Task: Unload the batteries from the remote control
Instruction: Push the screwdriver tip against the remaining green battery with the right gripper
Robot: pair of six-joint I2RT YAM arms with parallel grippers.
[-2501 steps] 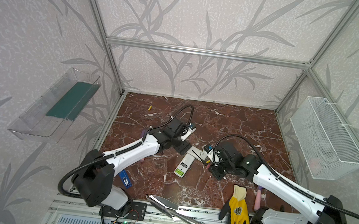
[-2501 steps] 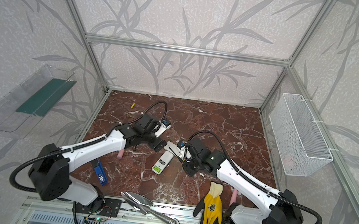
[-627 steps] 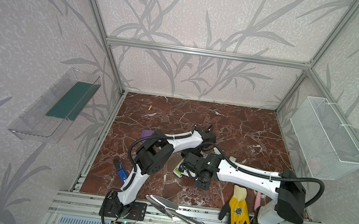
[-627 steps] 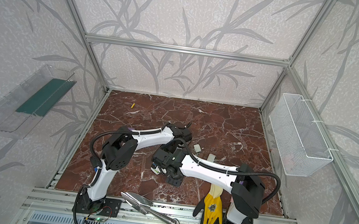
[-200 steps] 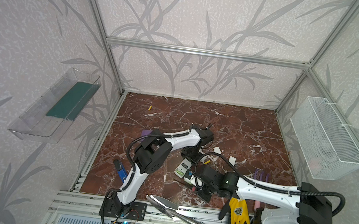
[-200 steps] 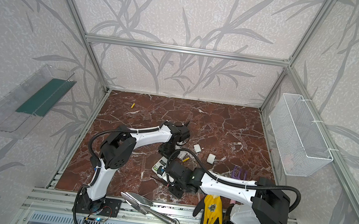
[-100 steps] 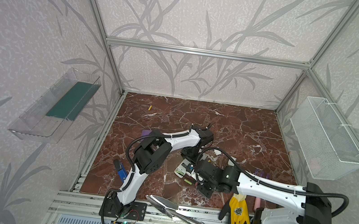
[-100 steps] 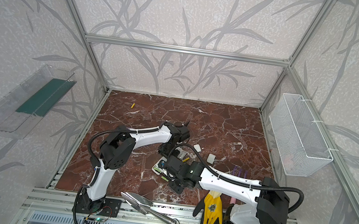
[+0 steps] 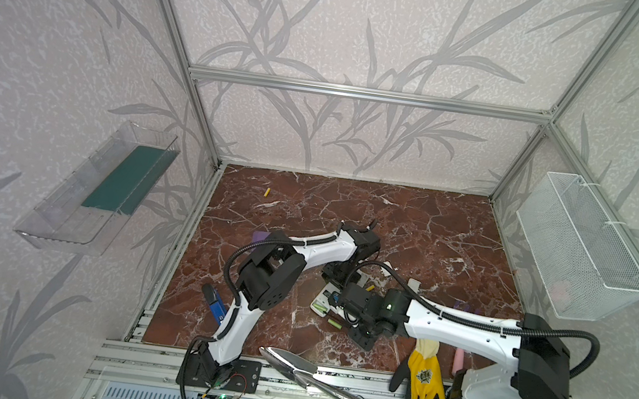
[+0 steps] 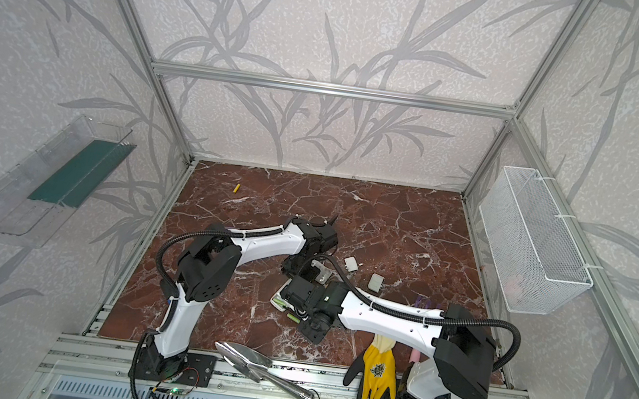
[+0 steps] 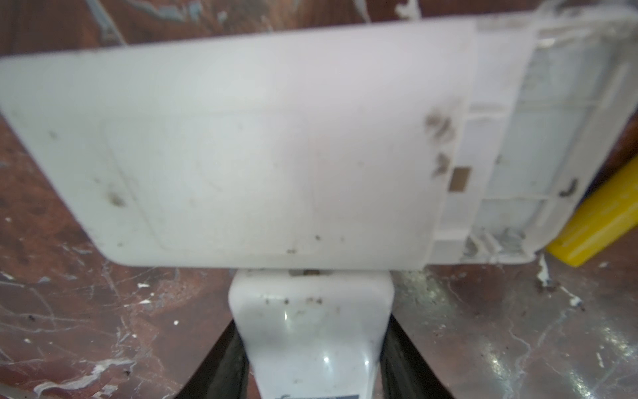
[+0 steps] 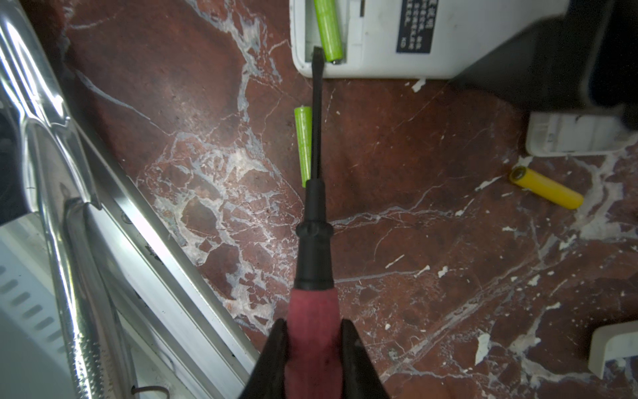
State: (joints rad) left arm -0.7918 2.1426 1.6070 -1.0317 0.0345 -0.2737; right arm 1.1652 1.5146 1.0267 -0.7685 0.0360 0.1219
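Screwdriver [image 12: 312, 262] handle clamped in your right gripper [image 12: 312, 328], right wrist view; tip at the end of a green battery [image 12: 328, 27] lying crosswise in the remote [image 12: 379, 58]. Left wrist view: your left gripper [image 11: 312, 324] pinches that remote's end. In both top views the remote [image 9: 317, 299] [image 10: 276, 299] runs front-left to back-right.

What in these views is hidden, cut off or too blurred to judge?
Green battery in the remote: far end cut off by the right wrist view's edge.
Screwdriver tip, same view: touching that battery or above, unclear.
Label, same view: print too blurred.
Yellow speck, both top views: too small to name.
Left wrist view: white casing blurred, too close.
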